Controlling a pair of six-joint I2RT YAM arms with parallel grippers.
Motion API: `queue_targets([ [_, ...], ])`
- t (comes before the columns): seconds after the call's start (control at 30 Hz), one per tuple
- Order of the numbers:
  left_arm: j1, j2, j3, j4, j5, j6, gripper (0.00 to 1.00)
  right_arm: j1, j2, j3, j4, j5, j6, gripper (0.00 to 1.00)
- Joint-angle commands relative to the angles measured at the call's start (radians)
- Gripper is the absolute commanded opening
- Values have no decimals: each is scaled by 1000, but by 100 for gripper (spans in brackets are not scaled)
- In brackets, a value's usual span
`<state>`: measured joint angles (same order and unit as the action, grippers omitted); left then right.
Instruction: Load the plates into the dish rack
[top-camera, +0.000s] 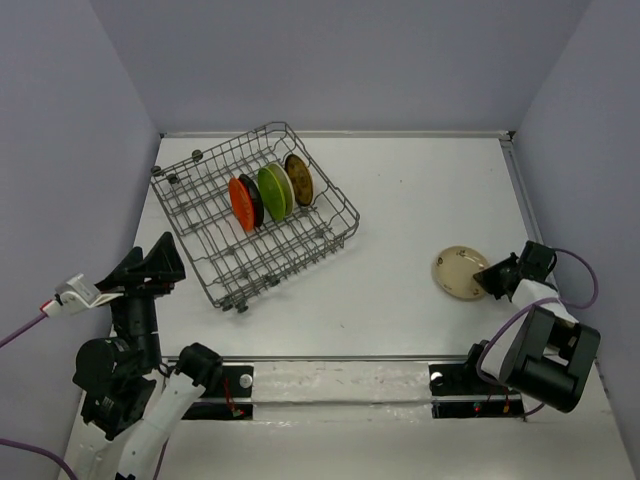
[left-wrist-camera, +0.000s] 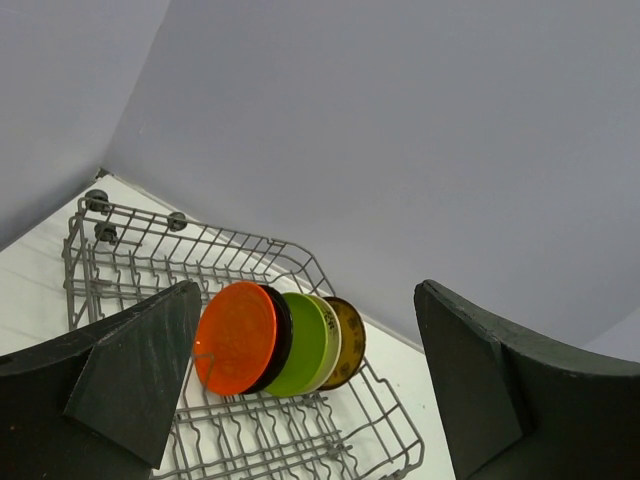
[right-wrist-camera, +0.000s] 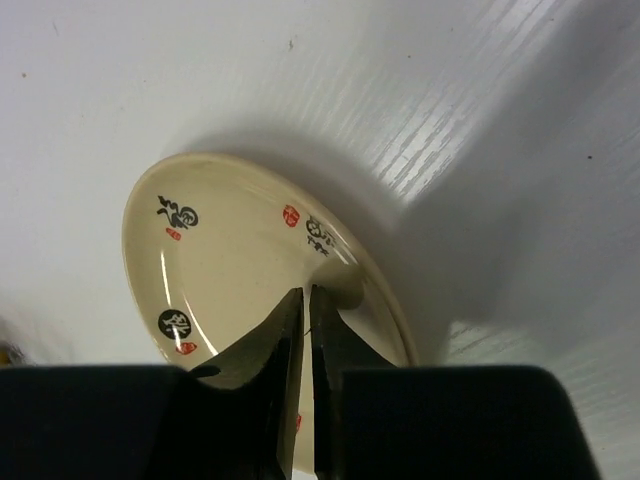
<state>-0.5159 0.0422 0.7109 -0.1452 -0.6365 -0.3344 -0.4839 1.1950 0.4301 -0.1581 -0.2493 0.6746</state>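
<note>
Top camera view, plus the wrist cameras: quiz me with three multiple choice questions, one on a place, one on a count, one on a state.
1. Where is the cream plate?
A) in the dish rack
B) on the table, right of the rack
C) on top of an orange plate

2. How many plates stand in the dish rack?
A) two
B) five
C) four

3. What is the right gripper doing?
A) shut on the cream plate's rim
B) hanging wide open above the rack
C) shut on nothing

Answers:
1 B, it lies on the table, apart from the rack.
2 B, five stand on edge in a row.
3 C, its jaws hold nothing.
</note>
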Motion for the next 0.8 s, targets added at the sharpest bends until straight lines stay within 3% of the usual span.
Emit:
queue_targets([
  [0.0,2,27,-7,55,-9,15,99,-4,-35,-21,5,-5,-7,20],
  [0.07,5,31,-7,56,-8,12,99,-4,-86,-8,-27,10,-27,33],
  [0.27,10,36,-7,58,1,12,99,-4,-254,15,-110,145,-14,49],
  [0.43,10,30,-8,56,1,12,99,-4,-245,45,-185,243,17,54],
  [0.57,10,25,-8,56,6,14,99,-4,-232,55,-199,260,16,74],
  [0.67,7,21,-8,58,6,14,99,-13,-160,61,-176,164,-26,74],
  [0.77,4,16,-8,56,6,14,99,-13,-62,47,-124,61,-41,64],
])
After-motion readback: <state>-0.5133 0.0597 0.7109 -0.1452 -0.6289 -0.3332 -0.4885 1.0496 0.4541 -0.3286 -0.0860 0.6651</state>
